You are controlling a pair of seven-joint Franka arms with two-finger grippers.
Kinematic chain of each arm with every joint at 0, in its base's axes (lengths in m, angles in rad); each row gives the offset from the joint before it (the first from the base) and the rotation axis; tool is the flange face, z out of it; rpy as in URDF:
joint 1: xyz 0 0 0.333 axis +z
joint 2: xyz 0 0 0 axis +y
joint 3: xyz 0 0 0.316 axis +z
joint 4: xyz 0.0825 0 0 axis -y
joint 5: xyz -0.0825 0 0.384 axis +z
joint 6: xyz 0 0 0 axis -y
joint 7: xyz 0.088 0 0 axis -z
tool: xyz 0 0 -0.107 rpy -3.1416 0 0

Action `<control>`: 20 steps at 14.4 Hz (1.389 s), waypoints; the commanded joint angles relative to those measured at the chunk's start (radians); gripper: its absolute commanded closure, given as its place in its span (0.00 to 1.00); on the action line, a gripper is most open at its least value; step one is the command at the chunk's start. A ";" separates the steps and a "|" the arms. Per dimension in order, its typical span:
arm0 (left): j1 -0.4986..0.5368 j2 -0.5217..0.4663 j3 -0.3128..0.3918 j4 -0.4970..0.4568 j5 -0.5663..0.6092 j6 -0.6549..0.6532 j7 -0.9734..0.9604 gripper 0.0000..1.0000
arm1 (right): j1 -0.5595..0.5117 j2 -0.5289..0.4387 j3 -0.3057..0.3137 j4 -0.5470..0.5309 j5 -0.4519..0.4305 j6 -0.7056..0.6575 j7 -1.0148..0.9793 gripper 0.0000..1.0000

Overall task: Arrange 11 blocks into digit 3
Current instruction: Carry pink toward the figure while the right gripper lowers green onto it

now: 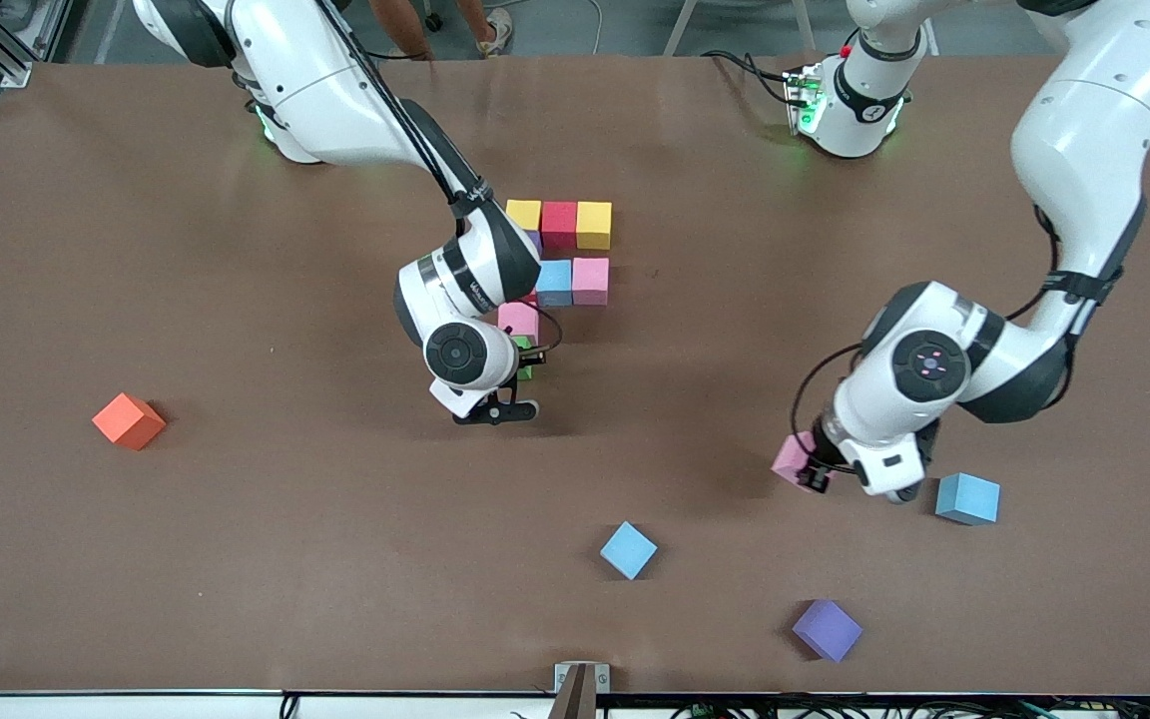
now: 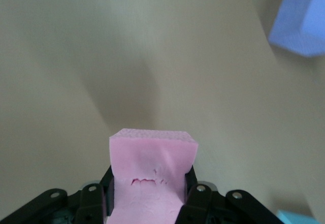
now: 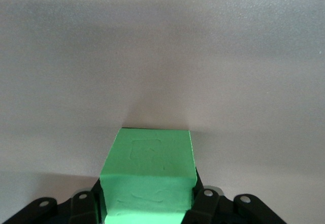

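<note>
The partial digit 3 lies mid-table: a yellow [image 1: 524, 213], red [image 1: 559, 224] and yellow [image 1: 594, 224] row, then a light blue [image 1: 554, 282] and a pink block [image 1: 590, 280], and another pink block [image 1: 518, 320]. A purple block [image 1: 535, 240] peeks out from under the right arm. My right gripper [image 1: 527, 358] is shut on the green block [image 1: 523, 344] beside that pink block; the right wrist view shows the green block [image 3: 150, 173] between its fingers [image 3: 203, 203]. My left gripper [image 1: 807, 469] is shut on a pink block [image 1: 792, 457], which the left wrist view [image 2: 152, 168] shows squeezed.
Loose on the table: a light blue block [image 1: 628, 549] and a purple block [image 1: 827, 629] near the front camera, another light blue block [image 1: 967, 497] beside the left gripper, not in the left wrist view [image 2: 302, 21]. An orange cube [image 1: 129, 420] lies toward the right arm's end.
</note>
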 commanded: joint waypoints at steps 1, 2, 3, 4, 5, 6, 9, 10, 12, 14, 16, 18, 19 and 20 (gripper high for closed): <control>-0.066 -0.001 0.015 0.038 -0.058 -0.029 -0.116 0.97 | 0.004 -0.023 -0.001 -0.025 0.018 -0.009 -0.016 0.67; -0.084 0.001 0.015 0.038 -0.065 -0.029 -0.150 0.97 | 0.004 -0.023 -0.001 -0.025 0.018 -0.009 -0.016 0.67; -0.101 0.002 0.015 0.043 -0.075 -0.029 -0.195 0.97 | 0.004 -0.023 -0.001 -0.025 0.018 -0.009 -0.016 0.67; -0.130 0.005 0.015 0.046 -0.076 -0.027 -0.251 0.97 | 0.005 -0.023 -0.001 -0.025 0.018 -0.009 -0.016 0.66; -0.156 0.005 0.020 0.050 -0.076 -0.027 -0.302 0.97 | 0.005 -0.022 -0.001 -0.025 0.018 -0.009 -0.013 0.57; -0.179 0.007 0.028 0.054 -0.076 -0.027 -0.347 0.97 | 0.005 -0.022 -0.001 -0.025 0.019 -0.011 0.000 0.18; -0.273 0.013 0.073 0.054 -0.078 -0.023 -0.463 0.97 | 0.004 -0.025 -0.001 -0.019 0.022 -0.009 0.001 0.00; -0.308 0.016 0.092 0.055 -0.078 -0.017 -0.503 0.97 | 0.001 -0.028 -0.001 -0.016 0.024 -0.008 0.001 0.00; -0.379 0.025 0.135 0.081 -0.079 -0.015 -0.566 0.97 | -0.004 -0.042 -0.002 -0.007 0.025 -0.009 -0.008 0.00; -0.434 0.030 0.163 0.103 -0.088 -0.015 -0.617 0.97 | -0.024 -0.089 -0.008 0.002 0.024 -0.037 -0.008 0.00; -0.466 0.036 0.176 0.118 -0.101 -0.015 -0.661 0.97 | -0.071 -0.155 -0.010 0.011 0.013 -0.081 -0.008 0.00; -0.514 0.039 0.205 0.141 -0.102 -0.015 -0.753 0.97 | -0.142 -0.209 -0.015 0.012 0.011 -0.112 -0.008 0.00; -0.534 0.044 0.221 0.156 -0.102 -0.015 -0.796 0.97 | -0.194 -0.235 -0.013 0.013 0.010 -0.115 -0.008 0.00; -0.563 0.050 0.236 0.170 -0.101 -0.015 -0.840 0.97 | -0.238 -0.252 -0.013 0.013 0.010 -0.115 -0.010 0.00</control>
